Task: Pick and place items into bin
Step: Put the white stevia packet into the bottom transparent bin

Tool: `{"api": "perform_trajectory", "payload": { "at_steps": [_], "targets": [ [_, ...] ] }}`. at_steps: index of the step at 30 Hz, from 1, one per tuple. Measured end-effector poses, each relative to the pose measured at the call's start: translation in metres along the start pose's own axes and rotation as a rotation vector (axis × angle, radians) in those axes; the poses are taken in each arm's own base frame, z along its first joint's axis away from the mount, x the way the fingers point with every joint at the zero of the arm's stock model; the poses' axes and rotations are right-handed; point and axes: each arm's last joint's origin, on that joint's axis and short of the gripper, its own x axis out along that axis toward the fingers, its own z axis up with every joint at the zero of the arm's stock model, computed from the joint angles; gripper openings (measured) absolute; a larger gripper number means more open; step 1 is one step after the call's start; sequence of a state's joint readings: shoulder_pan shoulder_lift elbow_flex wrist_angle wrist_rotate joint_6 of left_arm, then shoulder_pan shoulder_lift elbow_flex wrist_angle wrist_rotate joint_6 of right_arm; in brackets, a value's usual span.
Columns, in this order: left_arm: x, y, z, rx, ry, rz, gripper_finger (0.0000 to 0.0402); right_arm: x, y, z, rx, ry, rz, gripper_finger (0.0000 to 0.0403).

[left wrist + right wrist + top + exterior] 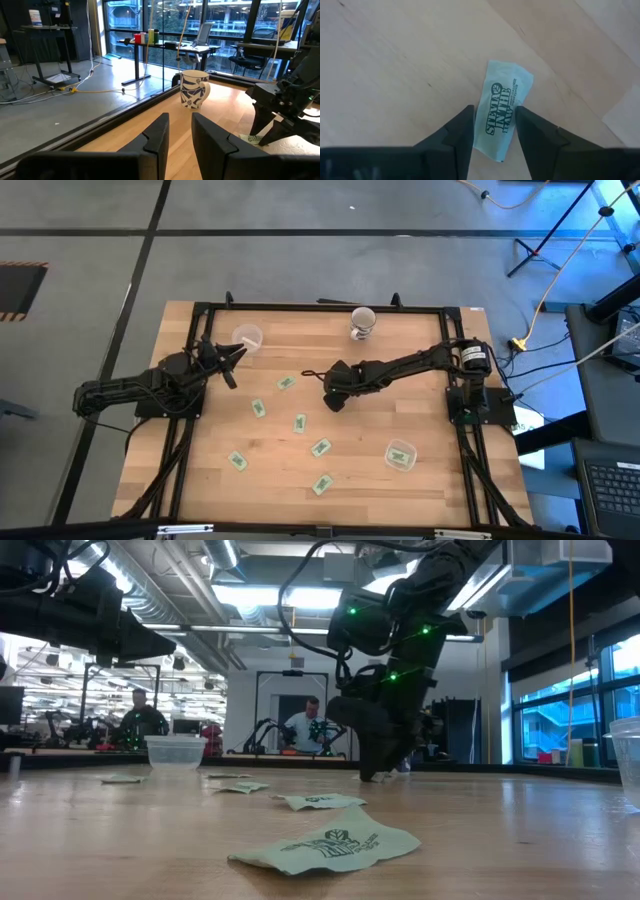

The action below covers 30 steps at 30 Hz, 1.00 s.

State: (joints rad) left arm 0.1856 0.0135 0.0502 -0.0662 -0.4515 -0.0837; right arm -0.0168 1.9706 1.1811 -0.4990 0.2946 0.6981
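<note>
Pale green packet [504, 116] on the wooden table [390, 65] printed in dark letters "STEVIA IN THE RAW" beside a leaf emblem, smaller lines alongside too fine to read, nearest packet [328, 843] in the low view bearing dark print, illegible

Eight packets [300, 423], two cups [363, 323], one bin [401, 454]
</note>
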Motion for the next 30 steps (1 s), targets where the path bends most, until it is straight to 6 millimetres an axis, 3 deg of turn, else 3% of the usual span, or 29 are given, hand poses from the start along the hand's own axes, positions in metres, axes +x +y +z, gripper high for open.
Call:
{"api": "perform_trajectory", "payload": {
  "at_steps": [13, 18, 22, 30],
  "targets": [
    [0.0, 0.0, 0.0, 0.0, 0.0, 0.0, 0.0077, -0.002, 0.0, 0.001, -0.027, -0.006, -0.009, 0.0148],
    [0.0, 0.0, 0.0, 0.0, 0.0, 0.0, 0.0077, -0.012, 0.005, 0.006, -0.078, 0.031, -0.029, 0.0148],
    [0.0, 0.0, 0.0, 0.0, 0.0, 0.0, 0.0077, -0.031, 0.012, 0.011, -0.129, 0.071, -0.058, 0.0148],
    [0.0, 0.0, 0.0, 0.0, 0.0, 0.0, 0.0077, -0.088, 0.032, 0.0, -0.267, 0.237, -0.155, 0.0148]
  ]
}}
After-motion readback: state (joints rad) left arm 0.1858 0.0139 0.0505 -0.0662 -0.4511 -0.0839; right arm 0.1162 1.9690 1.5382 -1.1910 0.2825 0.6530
